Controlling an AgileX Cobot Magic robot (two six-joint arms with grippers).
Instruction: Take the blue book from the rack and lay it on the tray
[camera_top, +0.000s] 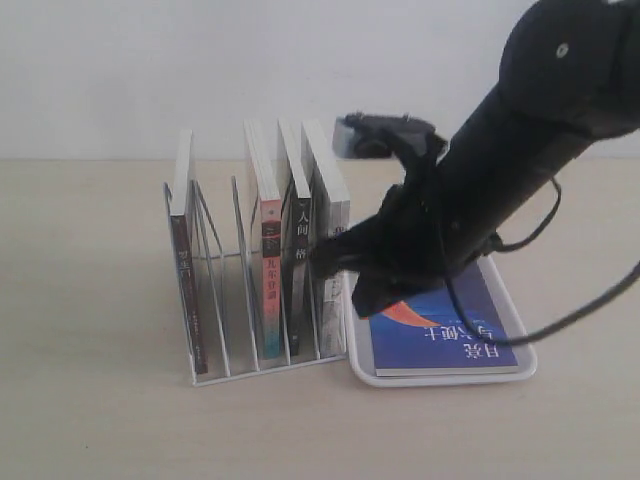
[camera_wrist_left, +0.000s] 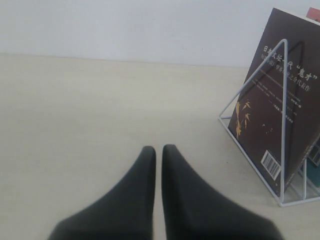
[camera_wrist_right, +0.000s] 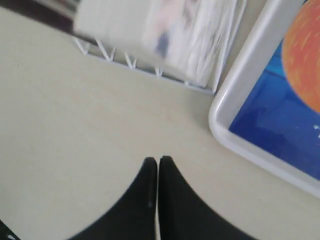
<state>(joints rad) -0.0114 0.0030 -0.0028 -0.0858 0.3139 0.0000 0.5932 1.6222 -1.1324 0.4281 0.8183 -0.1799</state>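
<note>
The blue book (camera_top: 450, 345) with its orange crescent lies flat in the white tray (camera_top: 440, 378), just right of the rack (camera_top: 225, 300). My right arm (camera_top: 480, 200) reaches over the tray's far end and hides part of the book. In the right wrist view, the right gripper (camera_wrist_right: 158, 161) is shut and empty above bare table, apart from the tray rim (camera_wrist_right: 235, 80), the blue book (camera_wrist_right: 280, 115) and the rack's foot (camera_wrist_right: 130, 62). The left gripper (camera_wrist_left: 159, 149) is shut on nothing, above the table well to the left of the rack. It is out of the exterior view.
Several books still stand in the rack: a dark brown one (camera_top: 185, 270) in the leftmost slot, a red-and-teal-spined one (camera_top: 270, 280) and a black-spined one (camera_top: 300, 260). The brown book's back cover (camera_wrist_left: 280, 115) faces the left wrist camera. A pale wall runs behind the table.
</note>
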